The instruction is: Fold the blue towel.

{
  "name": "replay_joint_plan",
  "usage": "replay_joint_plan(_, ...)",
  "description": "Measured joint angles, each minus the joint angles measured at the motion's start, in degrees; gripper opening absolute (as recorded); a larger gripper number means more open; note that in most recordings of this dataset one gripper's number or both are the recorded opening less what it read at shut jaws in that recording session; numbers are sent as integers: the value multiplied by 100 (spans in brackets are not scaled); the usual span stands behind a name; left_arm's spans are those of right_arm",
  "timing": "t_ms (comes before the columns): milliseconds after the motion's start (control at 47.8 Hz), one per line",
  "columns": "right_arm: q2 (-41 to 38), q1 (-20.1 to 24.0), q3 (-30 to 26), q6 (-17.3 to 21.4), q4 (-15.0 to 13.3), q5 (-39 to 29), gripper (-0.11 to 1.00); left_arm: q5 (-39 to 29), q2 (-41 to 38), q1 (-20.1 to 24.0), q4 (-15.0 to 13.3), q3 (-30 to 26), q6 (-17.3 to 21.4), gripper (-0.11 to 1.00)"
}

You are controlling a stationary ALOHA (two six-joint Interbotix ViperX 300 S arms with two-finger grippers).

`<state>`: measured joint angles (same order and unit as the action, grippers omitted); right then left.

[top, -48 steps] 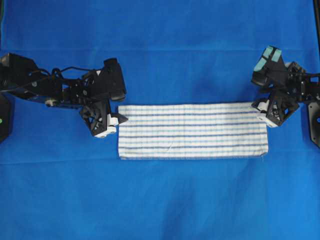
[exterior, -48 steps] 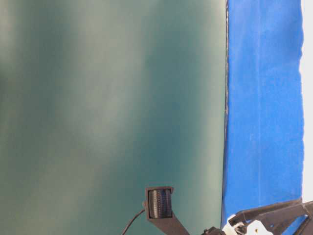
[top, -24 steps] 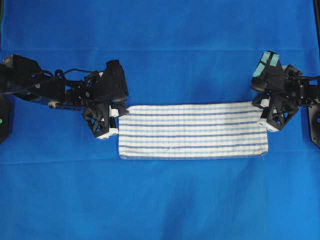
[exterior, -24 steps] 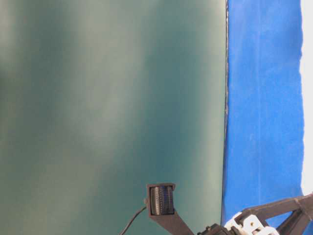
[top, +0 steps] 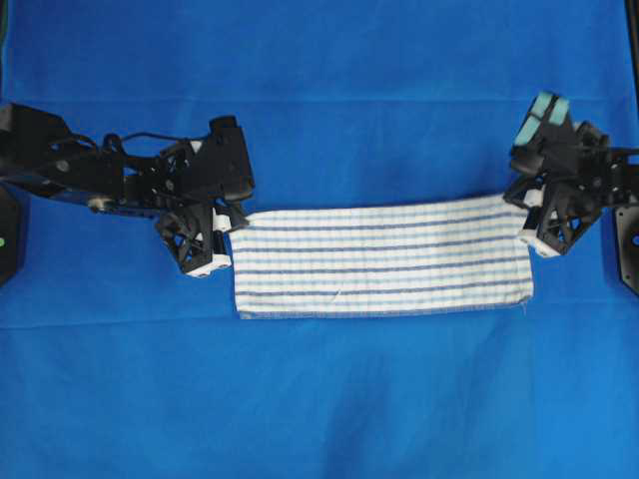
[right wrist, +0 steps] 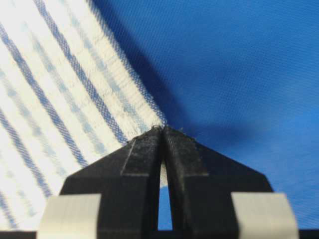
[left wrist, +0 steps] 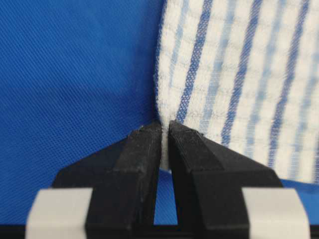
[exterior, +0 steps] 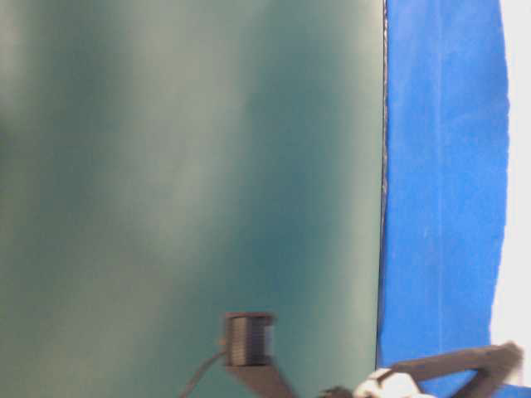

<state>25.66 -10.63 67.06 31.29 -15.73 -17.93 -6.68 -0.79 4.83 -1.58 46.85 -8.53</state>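
The blue towel, white with thin blue stripes, lies as a long folded strip on the plain blue cloth. My left gripper is shut on the towel's far left corner. In the left wrist view the black fingertips of that gripper pinch the white edge of the towel. My right gripper is shut on the far right corner. In the right wrist view that gripper holds the corner of the towel, raised slightly with a shadow under it.
A large plain blue cloth covers the table all round the towel. Black arm bases stand at the left edge and the right edge. The table-level view shows mostly a blurred green wall and a strip of blue cloth.
Both grippers have closed on the towel's far corners. The right far corner has risen and shifted a little, so the far edge now slants upward to the right.
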Motion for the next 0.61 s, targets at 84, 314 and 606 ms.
replay_joint_plan(84, 422, 0, -97, 0, 0, -299, 2, -167, 334, -18, 0, -35, 0, 3)
replay_joint_plan(314, 1696, 105, -237, 9, 0, -940, 2, -308, 1239, -167, 0, -44, 0, 3)
replay_joint_plan(606, 2689, 413, -308, 18, 9, -1160, 2, -299, 1608, -281, 0, -44, 0, 3)
